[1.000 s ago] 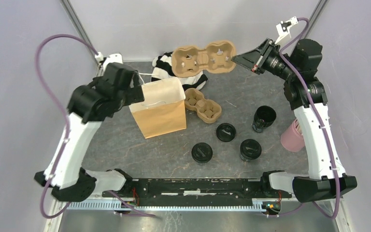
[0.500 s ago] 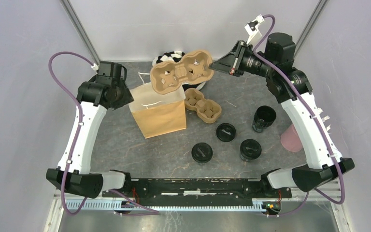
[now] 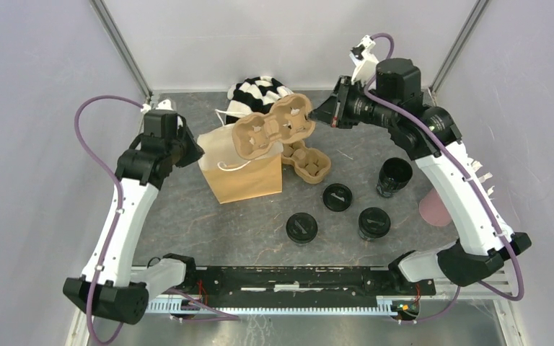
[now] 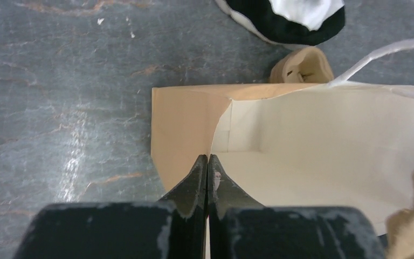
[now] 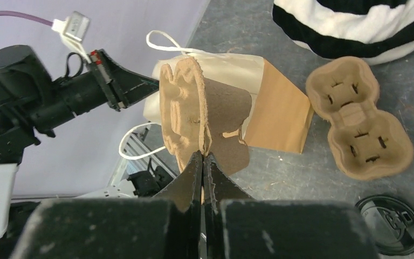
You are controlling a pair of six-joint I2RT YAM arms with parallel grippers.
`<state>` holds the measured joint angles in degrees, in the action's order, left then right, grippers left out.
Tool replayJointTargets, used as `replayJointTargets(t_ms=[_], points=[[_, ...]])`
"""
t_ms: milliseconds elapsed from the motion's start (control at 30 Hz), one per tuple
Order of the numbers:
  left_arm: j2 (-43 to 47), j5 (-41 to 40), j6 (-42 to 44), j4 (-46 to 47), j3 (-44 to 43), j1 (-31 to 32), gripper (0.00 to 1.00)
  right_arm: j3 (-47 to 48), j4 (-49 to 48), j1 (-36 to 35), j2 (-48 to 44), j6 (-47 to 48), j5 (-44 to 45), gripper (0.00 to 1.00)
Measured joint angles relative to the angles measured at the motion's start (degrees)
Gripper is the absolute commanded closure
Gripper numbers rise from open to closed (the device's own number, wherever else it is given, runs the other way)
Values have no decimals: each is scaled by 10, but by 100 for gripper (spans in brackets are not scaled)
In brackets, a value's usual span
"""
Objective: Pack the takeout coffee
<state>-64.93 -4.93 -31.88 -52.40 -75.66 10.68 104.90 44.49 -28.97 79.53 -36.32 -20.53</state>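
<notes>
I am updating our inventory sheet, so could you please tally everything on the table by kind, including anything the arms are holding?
Paper bag: 1
Cardboard carriers: 2
Lidded black cups: 2
Open black cup: 1
Loose black lid: 1
Pink cup: 1
Striped cloth: 1
Total: 9

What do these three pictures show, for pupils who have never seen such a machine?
Two robot arms are bolted to a table. One picture looks down from above; the others come from a camera on each wrist. The left fingers pinch the rim of a paper bag. The right fingers hold a cardboard carrier over it. On the table: a second carrier, two lidded black cups, an open cup, a loose lid, a pink cup, a striped cloth.
</notes>
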Motion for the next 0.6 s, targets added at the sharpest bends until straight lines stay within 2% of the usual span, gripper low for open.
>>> replayJointTargets(t_ms=[300, 600], points=[[109, 28, -1, 87, 111, 0, 98, 4, 31, -130, 12, -19, 157, 100], [172, 38, -2, 121, 167, 0, 98, 27, 46, -265, 68, -33, 330, 100]])
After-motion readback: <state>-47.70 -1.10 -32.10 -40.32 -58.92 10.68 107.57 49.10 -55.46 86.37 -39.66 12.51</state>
